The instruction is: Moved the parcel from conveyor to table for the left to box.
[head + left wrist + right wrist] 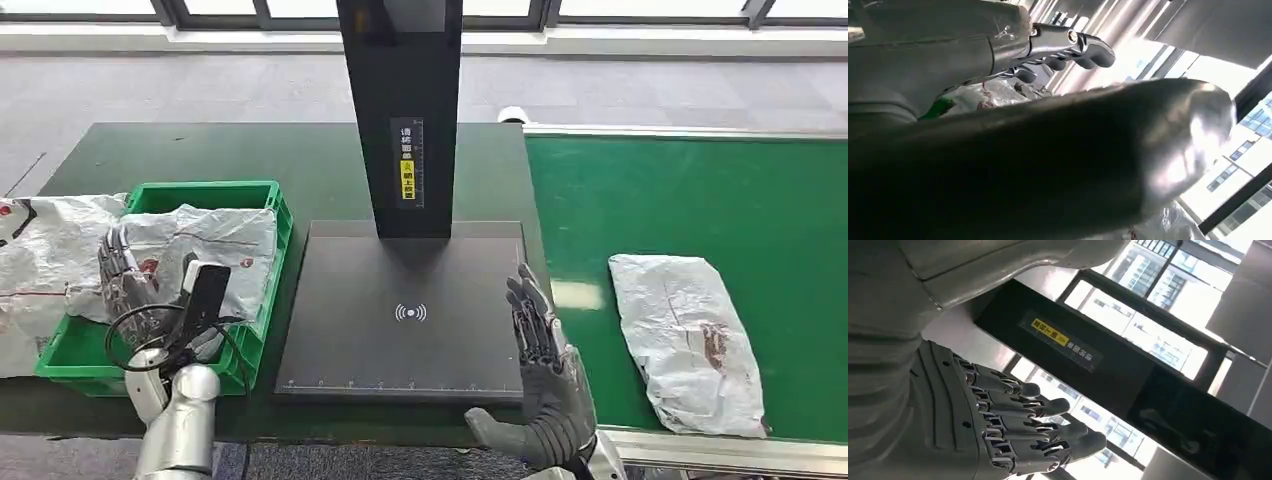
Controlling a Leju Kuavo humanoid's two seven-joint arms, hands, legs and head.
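Fingers straight and apart, the right hand (545,375) holds nothing, raised at the near right corner of the black scanner plate (400,310). The parcel (690,340), a crumpled white bag, lies flat on the green conveyor (700,200), well off to that hand's right and untouched. The left hand (135,290) rests open over bagged parcels in the green crate (265,195). I'd worry the slick, limp bag could slip or sag from a loose grip and snag on the belt's edge rail.
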